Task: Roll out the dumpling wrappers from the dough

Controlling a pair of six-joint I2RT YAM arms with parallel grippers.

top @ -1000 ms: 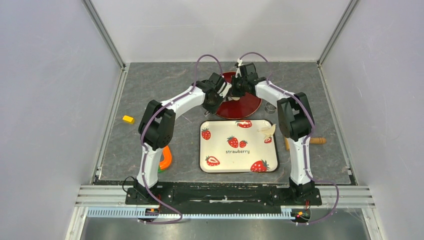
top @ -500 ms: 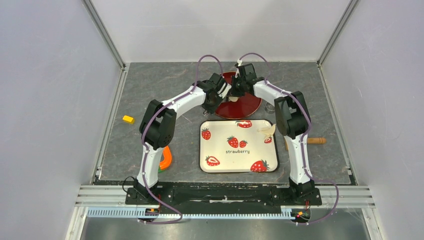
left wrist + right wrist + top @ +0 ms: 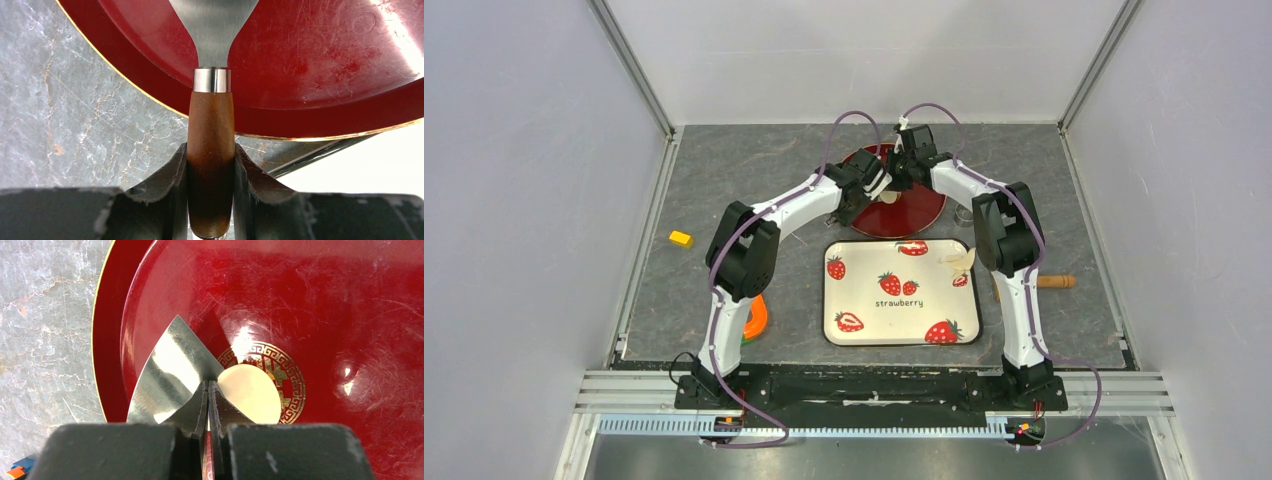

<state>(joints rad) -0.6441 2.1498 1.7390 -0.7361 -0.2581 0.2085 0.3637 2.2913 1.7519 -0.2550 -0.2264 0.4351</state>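
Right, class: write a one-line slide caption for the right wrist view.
Shut right end effector over the red plate, a round dumpling wrapper at its tips beside the metal spatula.

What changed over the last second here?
The left gripper, clamped on the spatula, shifted slightly beside the shut right gripper over the red plate; the right arm's elbow drew in slightly. Nothing was grasped or released. The tray, dough scrap and roller stayed put.
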